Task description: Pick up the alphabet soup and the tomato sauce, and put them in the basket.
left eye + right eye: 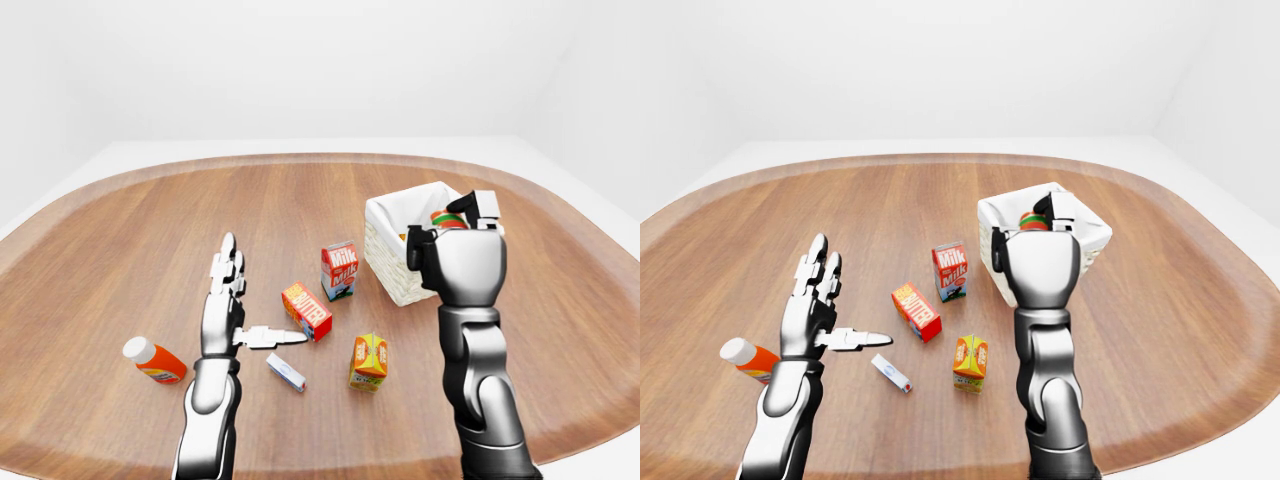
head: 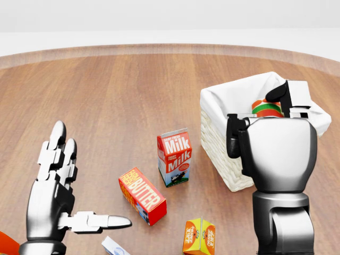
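A white-lined wicker basket (image 2: 223,159) stands right of the table's middle. My right hand (image 2: 265,114) hangs over its near rim, seen from the back. Its fingers (image 2: 291,96) curl round a red, green and white can (image 2: 264,107), the tomato sauce, held inside the basket's opening. The hand hides the lower part of the can and most of the basket's inside. A bit of another can shows inside the basket, beside the hand's thumb. My left hand (image 2: 93,175) is open and flat with the thumb out, empty, above the table at the left.
A milk carton (image 2: 175,158), a red butter box (image 2: 142,195) and an orange juice carton (image 1: 369,361) lie between the hands. A small white and blue box (image 1: 286,372) and an orange bottle with a white cap (image 1: 155,361) lie near my left hand.
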{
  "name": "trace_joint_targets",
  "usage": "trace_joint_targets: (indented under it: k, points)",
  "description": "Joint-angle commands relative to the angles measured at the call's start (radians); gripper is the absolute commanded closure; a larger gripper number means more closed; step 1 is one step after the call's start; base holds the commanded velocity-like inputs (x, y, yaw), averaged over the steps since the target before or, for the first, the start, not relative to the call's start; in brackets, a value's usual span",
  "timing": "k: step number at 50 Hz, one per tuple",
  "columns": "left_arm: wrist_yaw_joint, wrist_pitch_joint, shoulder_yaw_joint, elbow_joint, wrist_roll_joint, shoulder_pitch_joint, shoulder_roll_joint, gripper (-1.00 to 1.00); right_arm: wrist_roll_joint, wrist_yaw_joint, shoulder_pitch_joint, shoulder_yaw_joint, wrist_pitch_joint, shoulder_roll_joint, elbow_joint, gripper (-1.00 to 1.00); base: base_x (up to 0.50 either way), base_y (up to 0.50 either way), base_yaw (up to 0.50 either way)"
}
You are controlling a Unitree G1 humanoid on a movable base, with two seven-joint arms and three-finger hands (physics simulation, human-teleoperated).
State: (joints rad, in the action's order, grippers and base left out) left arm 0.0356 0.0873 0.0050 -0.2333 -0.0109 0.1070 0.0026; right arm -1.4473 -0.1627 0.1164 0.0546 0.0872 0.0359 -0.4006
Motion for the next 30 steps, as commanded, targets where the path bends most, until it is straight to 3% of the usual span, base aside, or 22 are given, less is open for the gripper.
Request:
trace_joint_targets:
  k: [1,12,24,30]
  points:
    - [0.001,0.000,0.001,-0.003,0.004,0.000,-0.001,-1.00,-0.024,0.029,0.134,-0.032,0.000,0.027,0.075,1.00,0.00,0.00,0.00]
    - [-0.006,0.000,0.000,0.003,0.003,-0.005,-0.002,-1.00,-0.005,0.042,0.315,-0.058,0.000,0.078,0.292,1.00,0.00,0.00,0.00]
    - [-0.011,0.000,0.002,0.015,0.005,-0.010,-0.002,-1.00,0.066,-0.013,0.468,-0.071,0.000,0.133,0.552,1.00,0.00,0.00,0.00]
    - [-0.014,0.000,0.001,0.006,0.007,-0.008,-0.002,-1.00,0.102,-0.034,0.610,-0.071,0.000,0.165,0.756,1.00,0.00,0.00,0.00]
